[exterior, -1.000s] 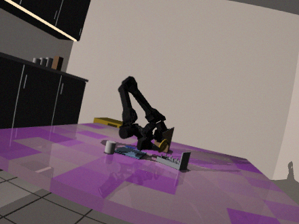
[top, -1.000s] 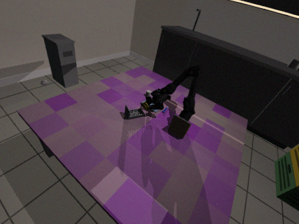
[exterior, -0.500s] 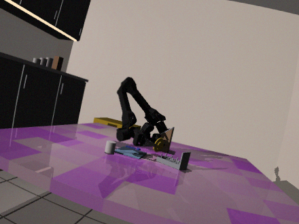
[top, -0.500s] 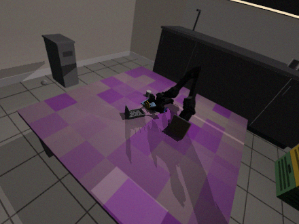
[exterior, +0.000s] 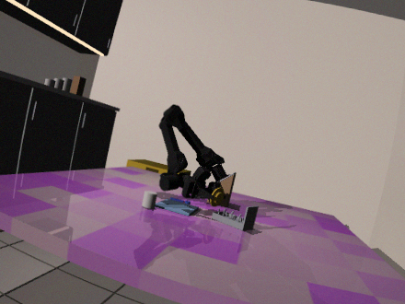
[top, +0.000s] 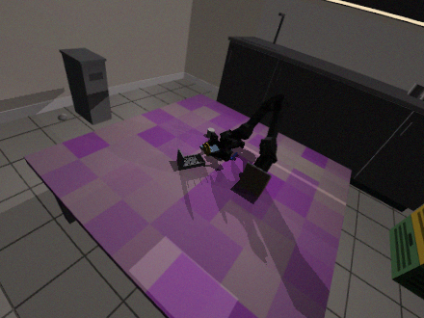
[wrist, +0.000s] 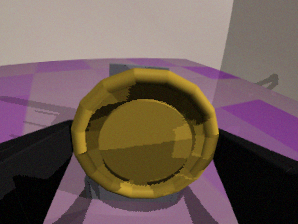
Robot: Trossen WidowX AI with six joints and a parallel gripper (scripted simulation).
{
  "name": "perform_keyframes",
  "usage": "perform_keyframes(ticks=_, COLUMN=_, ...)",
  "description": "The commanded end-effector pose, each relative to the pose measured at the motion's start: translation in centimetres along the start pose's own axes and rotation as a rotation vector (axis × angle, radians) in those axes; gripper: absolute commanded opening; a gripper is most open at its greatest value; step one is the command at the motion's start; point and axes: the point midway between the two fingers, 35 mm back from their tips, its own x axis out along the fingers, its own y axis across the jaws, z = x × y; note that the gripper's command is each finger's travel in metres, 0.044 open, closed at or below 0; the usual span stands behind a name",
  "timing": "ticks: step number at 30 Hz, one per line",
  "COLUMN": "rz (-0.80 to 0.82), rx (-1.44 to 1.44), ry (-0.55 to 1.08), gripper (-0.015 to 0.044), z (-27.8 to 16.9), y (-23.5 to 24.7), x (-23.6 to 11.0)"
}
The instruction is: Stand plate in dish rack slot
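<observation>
My gripper (top: pixel 212 147) (exterior: pixel 214 195) (wrist: pixel 145 132) is shut on the yellow plate (top: pixel 207 146) (exterior: pixel 216 198) (wrist: pixel 145 132), with one black finger on each side of its rim. The plate stands nearly upright, face toward the wrist camera, low over the purple checkered table (top: pixel 145 226) (exterior: pixel 115 239). The small grey dish rack (top: pixel 190 161) (exterior: pixel 234 217) with its pegs and dark end wall stands on the table just beside the plate, a little nearer the table's middle. The plate is next to the rack, not between its rails. The rack does not show clearly in the wrist view.
A white cup (top: pixel 210 130) (exterior: pixel 149 200) and a flat blue cloth (top: pixel 234 155) (exterior: pixel 177 206) lie close to the gripper. A brown board (top: pixel 251 182) (exterior: pixel 227 184) leans by the arm's base. Dark cabinets (top: pixel 337 111) stand behind the table, and a grey bin (top: pixel 87 84) stands on the floor.
</observation>
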Motion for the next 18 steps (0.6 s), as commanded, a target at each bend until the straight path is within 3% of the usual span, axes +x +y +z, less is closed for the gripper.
perform_keyframes(ticks=1, rz=0.005, rx=0.013, ry=0.004, gripper=0.0, z=0.0, y=0.3, x=0.4)
perform_keyframes(ticks=18, rz=-0.003, rx=-0.007, ry=-0.003, gripper=0.0, z=0.2, y=0.2, x=2.8)
